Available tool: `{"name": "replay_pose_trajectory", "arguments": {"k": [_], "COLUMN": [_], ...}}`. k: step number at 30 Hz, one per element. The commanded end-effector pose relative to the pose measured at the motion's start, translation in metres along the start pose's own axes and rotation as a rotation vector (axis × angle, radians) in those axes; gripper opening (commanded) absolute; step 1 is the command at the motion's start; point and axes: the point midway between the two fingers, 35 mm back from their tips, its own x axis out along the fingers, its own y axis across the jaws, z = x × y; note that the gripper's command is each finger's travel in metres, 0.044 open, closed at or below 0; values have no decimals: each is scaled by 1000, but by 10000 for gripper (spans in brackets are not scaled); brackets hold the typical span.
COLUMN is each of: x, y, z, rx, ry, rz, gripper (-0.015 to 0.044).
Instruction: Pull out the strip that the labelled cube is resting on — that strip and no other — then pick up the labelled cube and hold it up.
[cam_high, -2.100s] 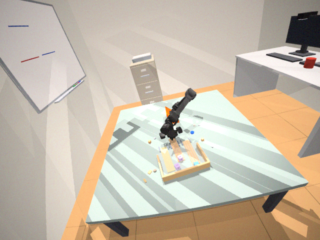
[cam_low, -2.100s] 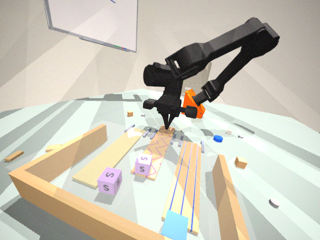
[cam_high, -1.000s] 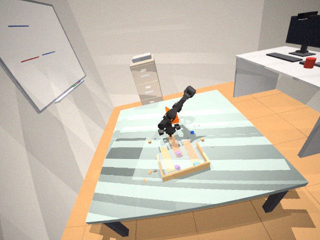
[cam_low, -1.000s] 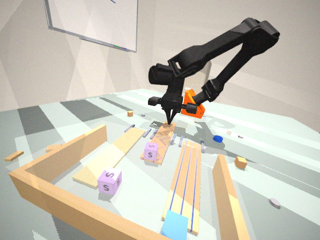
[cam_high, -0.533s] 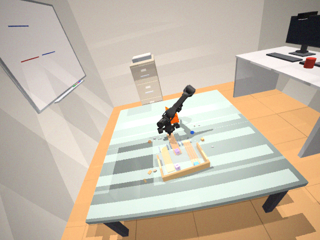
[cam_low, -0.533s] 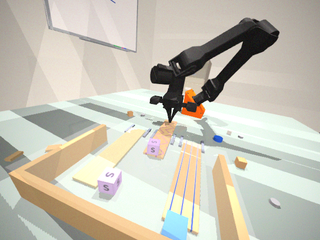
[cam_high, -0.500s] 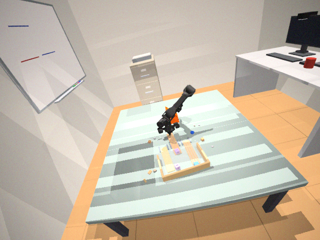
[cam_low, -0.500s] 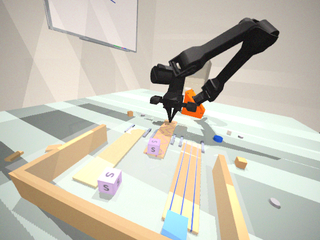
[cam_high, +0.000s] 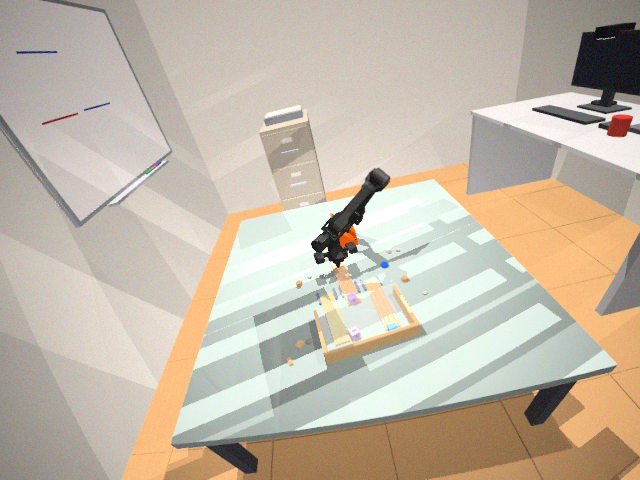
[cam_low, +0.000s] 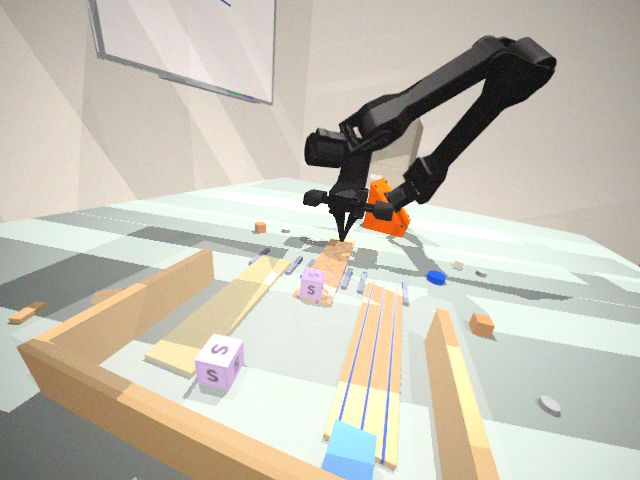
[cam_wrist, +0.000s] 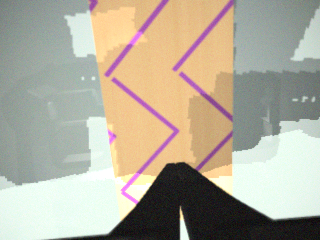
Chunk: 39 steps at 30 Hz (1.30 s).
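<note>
In the exterior view, a wooden tray wall (cam_low: 170, 289) runs along the left, and beside it a plain tan strip (cam_low: 217, 315) lies on the glass table (cam_low: 516, 330), with a lilac cube marked S (cam_low: 219, 360) sitting on the table just off the strip's near end. Right of that, the zigzag strip (cam_low: 330, 268) carries a second lilac S cube (cam_low: 312, 284) on its near left corner. The gripper (cam_low: 343, 236) points straight down with its fingers closed together, the tips pressing on the far end of the zigzag strip; nothing sits between them. The wrist view shows the same: the dark closed tips meet over the purple zigzag lines. Short grey pegs (cam_low: 361, 281) stand near the strips' far ends. Further right lies the blue-lined strip (cam_low: 369, 356), with a light blue cube (cam_low: 351, 454) at its near end. Then comes the right tray wall (cam_low: 454, 392), and beyond it a blue disc (cam_low: 436, 277) and a small orange block (cam_low: 481, 324).
</note>
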Motion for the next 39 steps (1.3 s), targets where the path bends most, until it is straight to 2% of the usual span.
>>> {"name": "replay_pose_trajectory", "arguments": {"k": [1,39], "x": [5,5], "y": [4,4], "z": [-15,-27], "rx": [11,11], "ry": [32,33], "rz": [10,10], "gripper": [0,0]}}
